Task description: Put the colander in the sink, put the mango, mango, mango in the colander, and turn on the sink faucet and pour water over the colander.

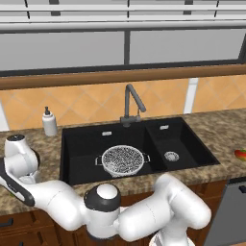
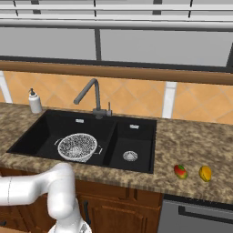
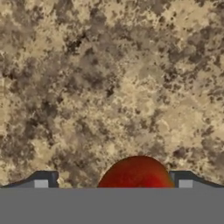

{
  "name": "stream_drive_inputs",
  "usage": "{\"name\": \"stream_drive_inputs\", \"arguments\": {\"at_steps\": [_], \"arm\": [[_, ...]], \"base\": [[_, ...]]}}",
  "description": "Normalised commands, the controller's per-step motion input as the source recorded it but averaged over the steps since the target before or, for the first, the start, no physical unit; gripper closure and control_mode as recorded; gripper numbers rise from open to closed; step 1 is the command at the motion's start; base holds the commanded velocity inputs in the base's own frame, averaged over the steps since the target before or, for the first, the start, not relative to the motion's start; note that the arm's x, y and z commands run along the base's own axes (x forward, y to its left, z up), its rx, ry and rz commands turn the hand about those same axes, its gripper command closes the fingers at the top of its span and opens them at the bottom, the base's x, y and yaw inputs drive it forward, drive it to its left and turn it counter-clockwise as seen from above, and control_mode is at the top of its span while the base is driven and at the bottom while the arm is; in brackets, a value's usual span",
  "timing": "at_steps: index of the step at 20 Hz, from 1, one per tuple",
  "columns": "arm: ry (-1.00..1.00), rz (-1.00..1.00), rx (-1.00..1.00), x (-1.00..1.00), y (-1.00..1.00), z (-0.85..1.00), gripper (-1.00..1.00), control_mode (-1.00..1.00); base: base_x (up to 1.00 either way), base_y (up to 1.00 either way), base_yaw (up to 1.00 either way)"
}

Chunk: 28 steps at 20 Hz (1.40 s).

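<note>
The colander (image 1: 122, 160) (image 2: 77, 146) sits upright in the large basin of the black sink (image 1: 77, 139) (image 2: 36, 132), with nothing inside it. The dark faucet (image 1: 132, 103) (image 2: 91, 95) stands behind the basins, and no stream shows from its spout. Two mangos (image 2: 180, 171) (image 2: 205, 173) lie on the counter right of the sink; one of them (image 1: 240, 154) shows at the frame edge. In the hand view a red-orange mango (image 3: 138, 173) lies on the granite between my fingertips. My gripper (image 3: 113, 183) is open around it, its tips set wider than the fruit.
A white soap dispenser (image 1: 49, 122) (image 2: 34, 102) stands at the sink's back left corner. My arm reaches out to the left over the counter (image 1: 29, 153). A grey appliance front (image 1: 230, 211) sits below the counter at the right.
</note>
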Motion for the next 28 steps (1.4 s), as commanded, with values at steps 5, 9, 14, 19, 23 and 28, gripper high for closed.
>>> {"name": "stream_drive_inputs", "arguments": {"at_steps": [5,9,14,19,23,28], "arm": [[0.0,-0.01,-0.02,-0.21,-0.26,-0.31,1.0,-1.0],[-0.03,-0.05,-0.01,-0.3,-0.56,-0.21,1.0,-1.0],[-0.03,-0.05,0.01,-0.09,-0.62,0.16,1.0,-1.0],[-0.07,-0.07,0.01,-0.05,-0.77,0.36,1.0,-1.0],[-0.07,-0.17,-0.03,0.01,-0.78,0.26,1.0,-1.0],[-0.12,-0.12,-0.15,0.1,-0.85,0.11,1.0,-1.0]], "base": [[0.0,0.0,0.0],[0.0,0.0,0.0],[0.0,0.0,0.0],[0.0,0.0,0.0],[0.0,0.0,0.0],[0.0,0.0,0.0]]}}
